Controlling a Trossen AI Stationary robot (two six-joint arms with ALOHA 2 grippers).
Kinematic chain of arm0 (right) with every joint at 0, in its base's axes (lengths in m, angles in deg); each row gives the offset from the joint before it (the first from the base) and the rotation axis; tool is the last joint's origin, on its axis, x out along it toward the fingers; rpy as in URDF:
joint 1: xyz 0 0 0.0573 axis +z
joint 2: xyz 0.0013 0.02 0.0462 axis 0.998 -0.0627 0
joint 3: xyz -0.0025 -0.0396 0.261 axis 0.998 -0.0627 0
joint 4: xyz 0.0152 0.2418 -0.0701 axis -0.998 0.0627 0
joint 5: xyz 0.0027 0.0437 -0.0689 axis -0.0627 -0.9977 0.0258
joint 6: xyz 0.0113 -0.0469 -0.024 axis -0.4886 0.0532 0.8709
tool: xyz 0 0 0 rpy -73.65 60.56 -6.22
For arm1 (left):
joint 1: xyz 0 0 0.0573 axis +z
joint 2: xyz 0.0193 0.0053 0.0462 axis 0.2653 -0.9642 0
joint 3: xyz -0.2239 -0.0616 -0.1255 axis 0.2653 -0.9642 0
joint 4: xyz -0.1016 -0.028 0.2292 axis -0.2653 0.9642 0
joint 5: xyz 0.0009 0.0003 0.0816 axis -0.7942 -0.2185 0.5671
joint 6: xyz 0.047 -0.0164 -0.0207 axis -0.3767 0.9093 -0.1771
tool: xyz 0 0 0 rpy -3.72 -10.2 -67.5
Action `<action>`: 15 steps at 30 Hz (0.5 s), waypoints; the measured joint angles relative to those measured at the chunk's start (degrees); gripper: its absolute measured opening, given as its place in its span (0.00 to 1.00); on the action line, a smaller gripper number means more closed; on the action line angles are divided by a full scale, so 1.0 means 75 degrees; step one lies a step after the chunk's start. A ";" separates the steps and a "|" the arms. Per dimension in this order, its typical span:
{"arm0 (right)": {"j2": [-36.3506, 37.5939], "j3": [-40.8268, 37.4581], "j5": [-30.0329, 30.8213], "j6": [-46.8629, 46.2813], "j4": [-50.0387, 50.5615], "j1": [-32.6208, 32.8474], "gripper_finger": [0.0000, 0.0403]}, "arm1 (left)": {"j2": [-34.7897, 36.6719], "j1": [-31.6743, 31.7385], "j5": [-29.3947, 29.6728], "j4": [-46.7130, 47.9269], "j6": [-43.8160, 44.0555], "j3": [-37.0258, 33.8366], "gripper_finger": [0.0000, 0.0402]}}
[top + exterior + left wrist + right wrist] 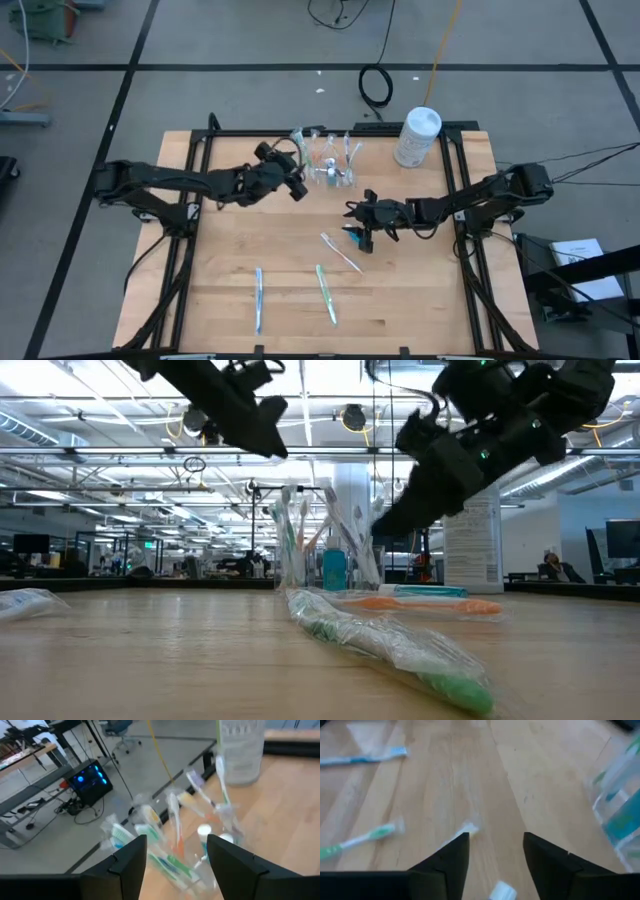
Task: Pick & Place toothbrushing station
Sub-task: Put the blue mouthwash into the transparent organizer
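Wooden desk (250, 250) is filling my overhead feed, and I'm watching both arms working over its far half. I'm seeing the left tool (297, 186) hanging just left of the clear cup (328, 172), its fingers (131, 865) spread with nothing between them. Through the left wrist camera I'm looking straight past those fingers at the cup, which is bristling with wrapped toothbrushes (172, 820) leaning every way. Behind it, at the far right of the desk, the white canister (417, 136) is standing upright.

I'm following the right tool (362, 234) now: it is hovering right of centre, near side of the cup, and its fingers (451, 857) are also standing apart, gripping nothing. A small blue tube (357, 236) is sitting right at that tool in the overhead picture; I cannot tell whether they are touching. Just left of it a white toothbrush (340, 252) is lying slanted on the wood. Nearer my edge, a green toothbrush (326, 293) and a blue toothbrush (259, 298) are lying well apart from each other, both in clear wrappers. From the low camera the green one is stretching across the foreground, with the cup showing beyond it.
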 joint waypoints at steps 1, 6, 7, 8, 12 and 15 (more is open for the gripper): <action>-0.0075 -0.0005 0.0001 -0.0044 0.0101 0.0000 0.47 | 0.0112 0.0000 -0.0003 0.0028 0.0049 0.0003 0.53; -0.0198 -0.0005 0.0004 -0.0226 0.0421 0.0064 0.52 | 0.0558 0.0000 -0.0178 0.0714 0.0158 0.0006 0.53; -0.0200 -0.0015 0.0003 -0.0361 0.0464 0.0122 0.52 | 0.0615 0.0000 -0.0305 0.0880 0.0160 0.0005 0.53; -0.0204 -0.0015 -0.0004 -0.0499 0.0470 0.0203 0.52 | 0.0653 0.0000 -0.0430 0.1019 0.0169 0.0004 0.53; -0.0198 -0.0012 -0.0192 -0.0645 0.0570 0.0557 0.51 | 0.0676 -0.0006 -0.1147 0.1721 0.0375 0.0003 0.53; -0.0198 -0.0010 0.0094 -0.0648 0.0669 0.0701 0.50 | 0.0625 -0.0009 -0.1695 0.2050 0.0453 0.0003 0.53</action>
